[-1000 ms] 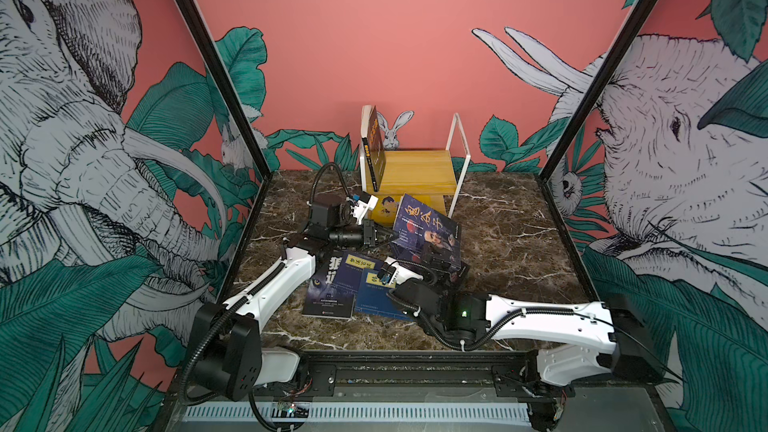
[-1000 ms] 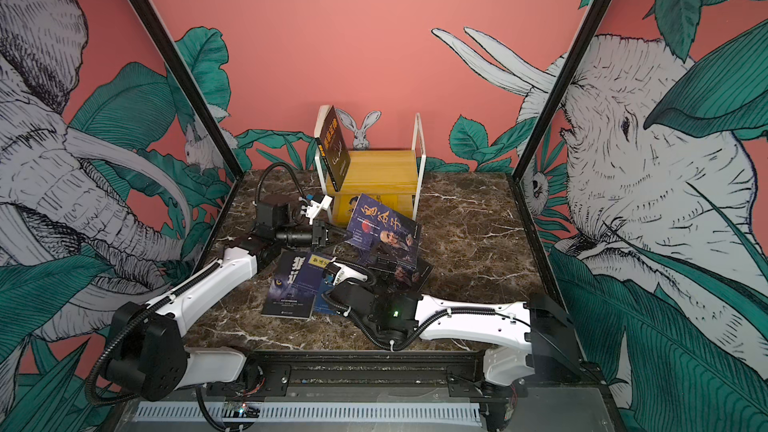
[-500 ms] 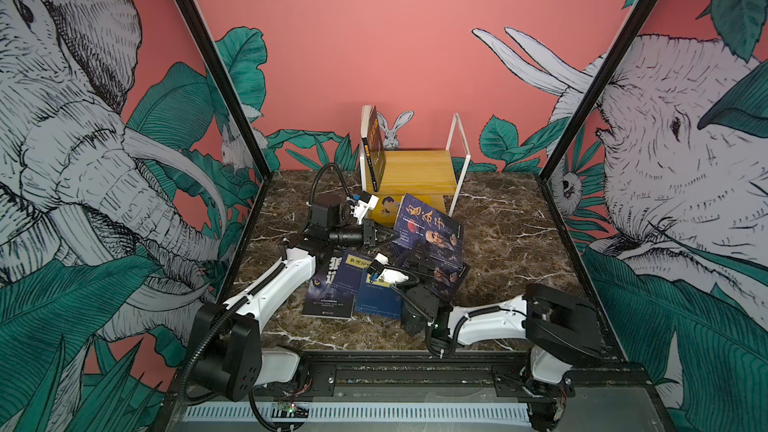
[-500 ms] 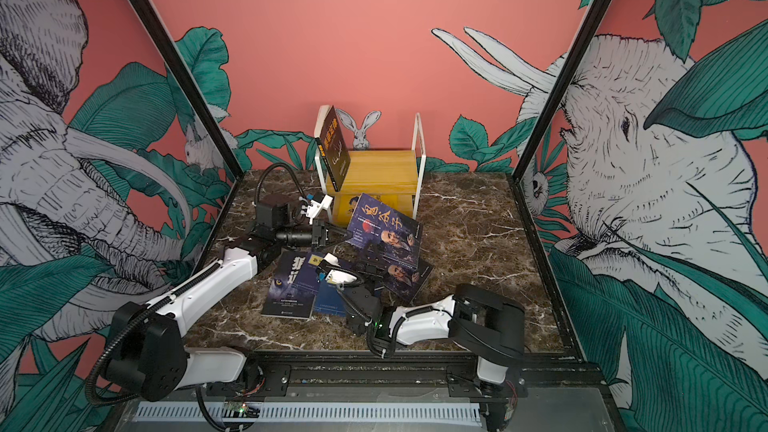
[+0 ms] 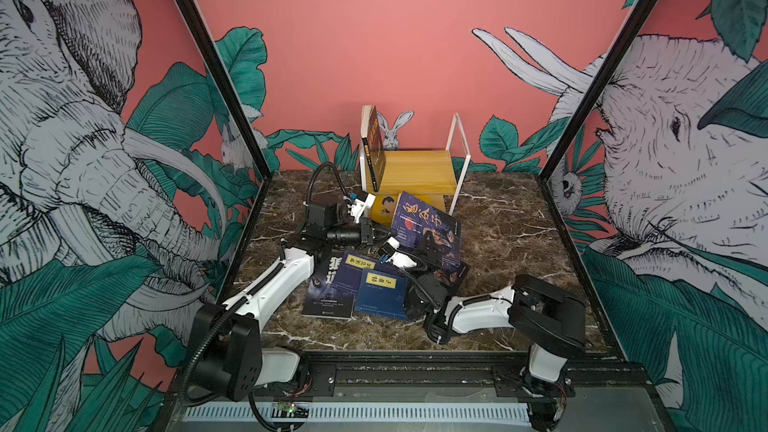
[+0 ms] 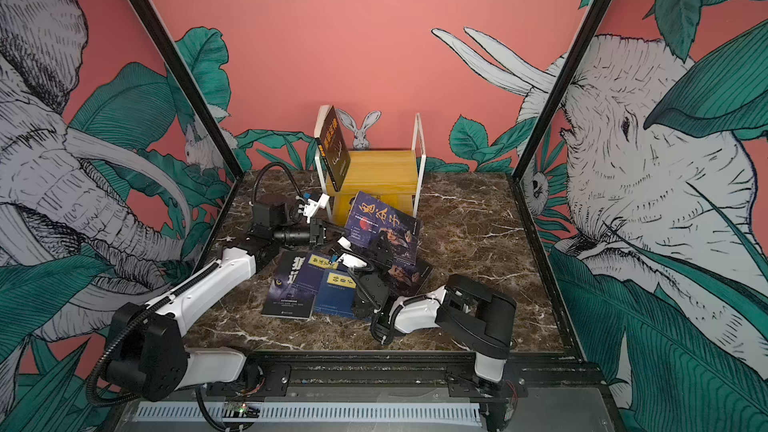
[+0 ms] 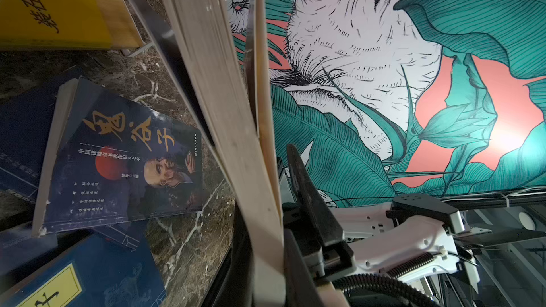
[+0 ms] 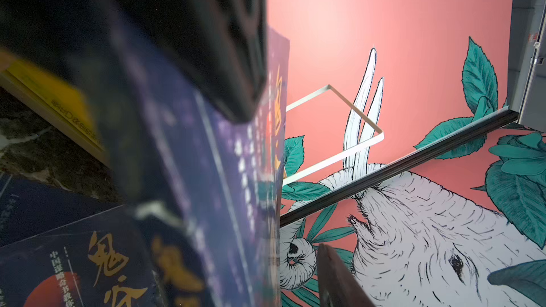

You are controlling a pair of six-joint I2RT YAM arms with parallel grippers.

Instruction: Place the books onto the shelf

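A purple-blue portrait book (image 5: 424, 218) is held tilted up off the surface (image 5: 519, 243), just in front of the shelf (image 5: 419, 168) at the far middle. Its left edge is gripped by the left hand (image 5: 372, 231), which is closed tight on it. In the left wrist view the pages are seen fanning out beside one of the fingers (image 7: 310, 202). The right hand (image 5: 430, 249) is set at the near part of the same cover with its fingers apart. In the right wrist view one finger lies against the cover and the other stands clear of it, so this hand is open around the book.

The other books are spread flat on the surface, nearer than the raised one. A black wolf-eye book (image 5: 328, 288) is placed at the left, with a navy book (image 5: 359, 272) and a second navy book (image 5: 380, 292) overlapping beside it, both yellow-labelled. A second portrait book (image 5: 455, 274) lies to the right, partly under the raised one.

On the shelf, a dark brown book (image 5: 374, 147) is leaned at the left of the top board, and a yellow book (image 5: 384, 209) is seen at the lower tier.
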